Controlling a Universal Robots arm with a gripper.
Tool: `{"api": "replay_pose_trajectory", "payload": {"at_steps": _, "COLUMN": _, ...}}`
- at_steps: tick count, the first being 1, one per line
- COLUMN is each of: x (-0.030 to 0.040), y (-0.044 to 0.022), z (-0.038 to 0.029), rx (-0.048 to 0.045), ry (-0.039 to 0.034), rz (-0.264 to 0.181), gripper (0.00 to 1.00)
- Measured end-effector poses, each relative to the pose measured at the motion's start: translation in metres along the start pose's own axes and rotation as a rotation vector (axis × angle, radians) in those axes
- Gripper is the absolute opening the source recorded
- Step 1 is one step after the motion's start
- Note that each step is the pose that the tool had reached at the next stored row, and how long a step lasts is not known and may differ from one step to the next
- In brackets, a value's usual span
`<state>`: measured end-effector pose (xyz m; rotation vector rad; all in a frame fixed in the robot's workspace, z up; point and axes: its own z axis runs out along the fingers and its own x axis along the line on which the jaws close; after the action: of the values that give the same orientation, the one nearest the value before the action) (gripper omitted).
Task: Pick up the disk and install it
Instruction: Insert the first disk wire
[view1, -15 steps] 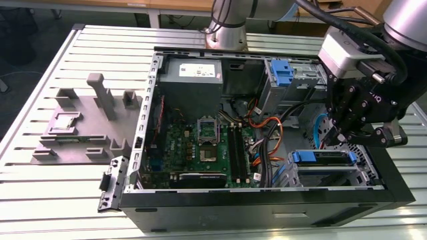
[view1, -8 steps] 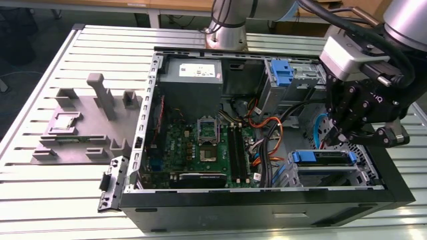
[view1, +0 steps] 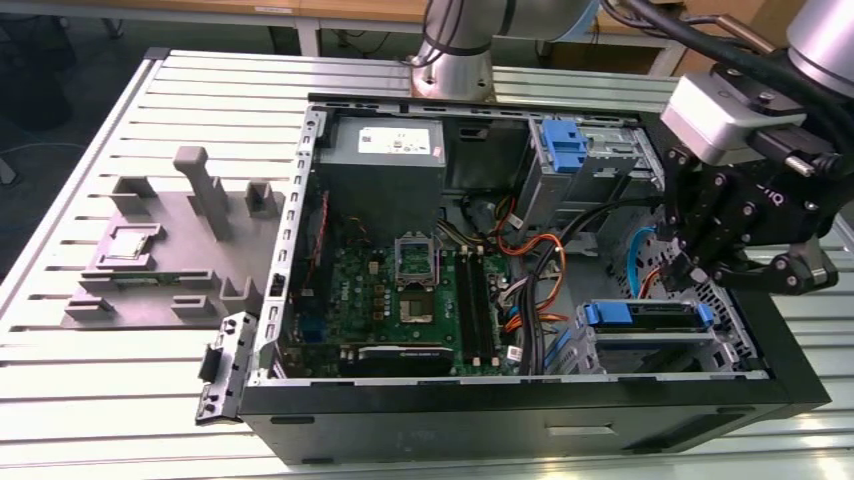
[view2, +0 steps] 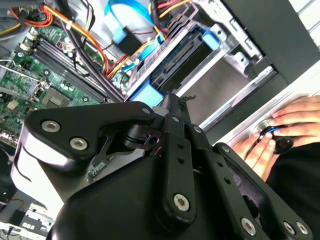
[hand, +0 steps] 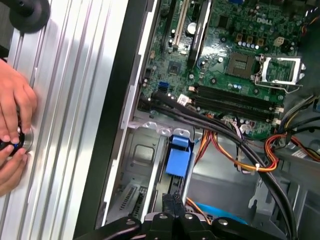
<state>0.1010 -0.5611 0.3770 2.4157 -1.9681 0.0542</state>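
Note:
The disk (view1: 645, 316), a dark flat drive with blue rails, lies level in the drive cage at the case's front corner, on the exterior view's right. In the second wrist view the disk (view2: 172, 65) shows as a dark slab with blue ends. My gripper (view1: 707, 272) hangs just above the disk, over its end nearer the motherboard. Both wrist views show the black fingertips (view2: 172, 102) pressed together with nothing between them, right by a blue rail tab (hand: 178, 161). Whether the tips touch the disk I cannot tell.
The open computer case (view1: 534, 410) holds a green motherboard (view1: 407, 290), bundles of orange and black cables (view1: 534, 290) and a blue bracket (view1: 566, 145) in the upper bay. A grey fixture (view1: 174, 240) lies on the exterior view's left. A person's hand (hand: 12, 115) rests on the slatted table.

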Motion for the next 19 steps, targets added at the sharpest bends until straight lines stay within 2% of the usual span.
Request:
{"api": "replay_pose_trajectory", "payload": {"at_steps": 5, "x": 0.0007, "y": -0.0107, "z": 0.0001, "rx": 0.0001, "ry": 0.0, "rz": -0.002, "gripper": 0.1}}
{"api": "replay_pose_trajectory", "payload": {"at_steps": 13, "x": -0.0003, "y": -0.0241, "z": 0.0007, "rx": 0.0002, "ry": -0.0001, "rz": -0.004, "gripper": 0.1}}
{"api": "replay_pose_trajectory", "payload": {"at_steps": 19, "x": -0.0031, "y": -0.029, "z": 0.0012, "rx": 0.0004, "ry": -0.0001, "rz": -0.008, "gripper": 0.1}}
